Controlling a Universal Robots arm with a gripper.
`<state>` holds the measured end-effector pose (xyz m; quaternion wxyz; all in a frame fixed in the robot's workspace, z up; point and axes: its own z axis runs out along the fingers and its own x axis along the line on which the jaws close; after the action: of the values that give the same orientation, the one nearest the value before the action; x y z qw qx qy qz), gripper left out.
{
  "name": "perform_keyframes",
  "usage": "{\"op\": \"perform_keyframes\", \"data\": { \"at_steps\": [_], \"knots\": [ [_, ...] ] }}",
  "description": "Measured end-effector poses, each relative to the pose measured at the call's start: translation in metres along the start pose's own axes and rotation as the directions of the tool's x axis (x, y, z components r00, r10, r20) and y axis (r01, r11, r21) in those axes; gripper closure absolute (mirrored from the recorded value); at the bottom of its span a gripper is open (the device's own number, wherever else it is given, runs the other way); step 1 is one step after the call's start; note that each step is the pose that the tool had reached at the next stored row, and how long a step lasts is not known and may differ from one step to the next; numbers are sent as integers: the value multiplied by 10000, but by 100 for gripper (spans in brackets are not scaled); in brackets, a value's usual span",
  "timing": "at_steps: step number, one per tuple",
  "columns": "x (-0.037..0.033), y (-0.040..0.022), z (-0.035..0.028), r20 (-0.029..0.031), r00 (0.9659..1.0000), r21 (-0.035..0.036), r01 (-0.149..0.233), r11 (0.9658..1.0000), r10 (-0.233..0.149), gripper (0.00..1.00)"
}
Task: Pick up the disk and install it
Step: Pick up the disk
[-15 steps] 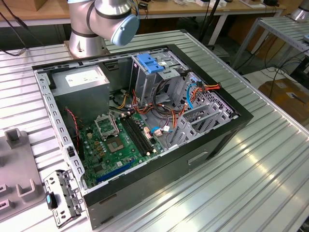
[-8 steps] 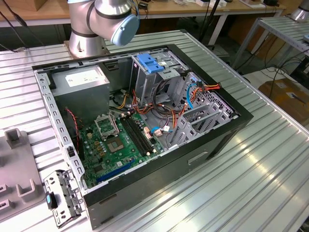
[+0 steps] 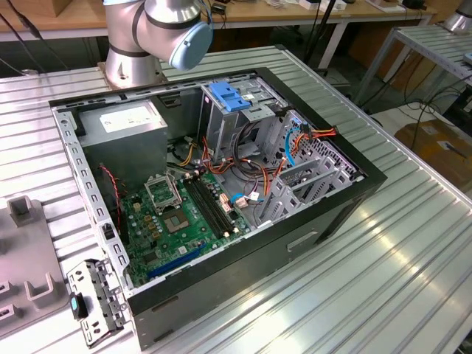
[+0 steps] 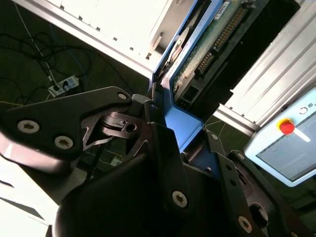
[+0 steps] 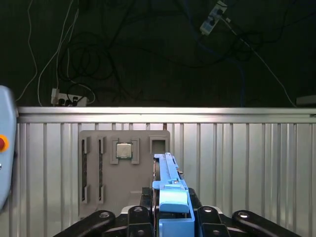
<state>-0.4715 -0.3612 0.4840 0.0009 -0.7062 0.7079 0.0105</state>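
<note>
In the exterior view, an open computer case [image 3: 324,214] sits on the desk [image 3: 413,258]. Inside it are a green board [image 3: 184,221] and a metal cage [image 3: 243,122]. In the second wrist view, the tool [image 4: 175,129] is closed tight on the disk [image 4: 207,44], held up in the air. In the first wrist view, a grey tray [image 5: 98,173] on the desk holds a small chip [image 5: 123,150].

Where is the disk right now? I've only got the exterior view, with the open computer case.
Observer: In the second wrist view the gripper is shut on the disk, clamped at its blue-railed end.
Operator: Which face is showing?
Observer: In that view, its green circuit board side faces the camera.
Operator: What's beyond it?
Observer: In the first wrist view, a grey holder plate carrying a square chip lies on the ribbed table.
</note>
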Motion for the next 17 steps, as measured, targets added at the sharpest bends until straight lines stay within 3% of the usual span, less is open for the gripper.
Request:
{"op": "perform_keyframes", "data": {
  "at_steps": [8,17],
  "knots": [
    [-2,1,-104,16,10000,-2,0,10000,0,63],
    [-1,-16,-108,16,10000,-3,1,10000,-1,63]
  ]
}}
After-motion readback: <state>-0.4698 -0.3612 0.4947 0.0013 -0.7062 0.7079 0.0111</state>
